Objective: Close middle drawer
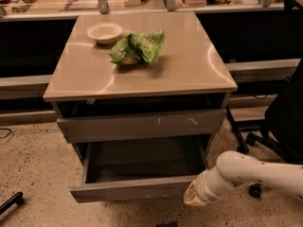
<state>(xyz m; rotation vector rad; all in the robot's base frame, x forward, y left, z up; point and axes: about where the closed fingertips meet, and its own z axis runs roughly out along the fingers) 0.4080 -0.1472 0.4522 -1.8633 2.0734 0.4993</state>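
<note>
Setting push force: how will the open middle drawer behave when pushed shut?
The middle drawer looks empty, with nothing showing inside, so probably light and easy-sliding. The gripper is by its front's right end; pushing there, off-centre, might rack it slightly.

Middle drawer (128, 189), grey, pulled open, dark inside, claw (191, 197) at its front corner

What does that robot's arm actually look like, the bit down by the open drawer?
The arm is a smooth, rounded white tube, narrowing through ringed white collars at the wrist. Its hand, down at the right end of the front of the middle drawer, shows as a pale cream-yellow tip. No cables or lettering show.
</note>
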